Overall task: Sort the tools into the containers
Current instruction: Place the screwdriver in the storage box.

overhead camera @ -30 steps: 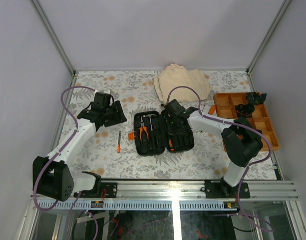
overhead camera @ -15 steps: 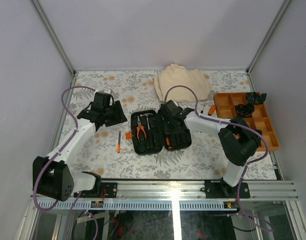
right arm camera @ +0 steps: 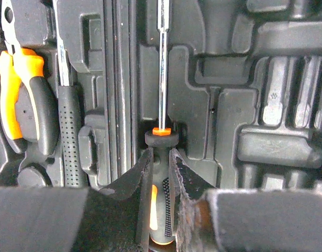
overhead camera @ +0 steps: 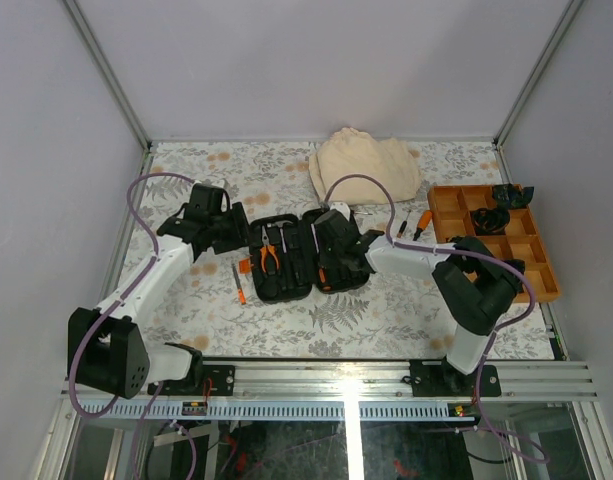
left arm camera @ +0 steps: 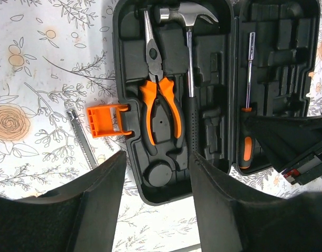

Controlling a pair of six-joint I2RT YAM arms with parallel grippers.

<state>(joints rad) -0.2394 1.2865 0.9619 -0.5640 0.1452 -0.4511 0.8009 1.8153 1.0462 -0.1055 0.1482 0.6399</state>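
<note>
Tool case point(overhead camera: 296, 262) lies open on the floral table point(overhead camera: 386, 305), with pliers point(left arm camera: 159, 100) and hammer point(left arm camera: 189, 63) seated in its left half. We see the right gripper point(right arm camera: 161, 157) clamped on the handle of a screwdriver point(right arm camera: 162, 79) lying in the right half. The left gripper point(left arm camera: 156, 157) hangs spread and holds nothing, above the pliers. A second screwdriver point(overhead camera: 237, 284) lies just beside the case.

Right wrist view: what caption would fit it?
Right gripper grips a screwdriver lying in the black tool case, hammer and pliers alongside.
</note>
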